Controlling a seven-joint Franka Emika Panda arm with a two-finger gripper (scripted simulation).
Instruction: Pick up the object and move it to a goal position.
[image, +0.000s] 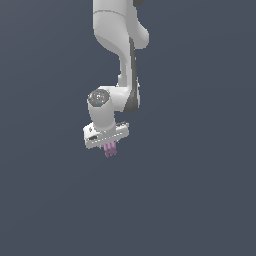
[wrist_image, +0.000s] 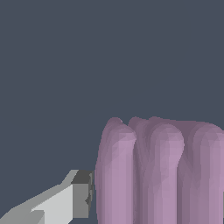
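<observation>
Gripper: my white two-finger gripper (image: 110, 145), near the centre of the exterior view, holds the block.
Object: small pale purple-pink ribbed block (image: 110, 149), directly below the hand, between the fingers.
Long axis: ribs run along the fingers (wrist_image: 81, 199), I judge.

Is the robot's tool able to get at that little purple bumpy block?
Yes, it looks that way. The small pale purple ribbed block sits right under the white tool, and in the wrist view one grey finger pad lies against the block's side. Nothing blocks it.
</observation>
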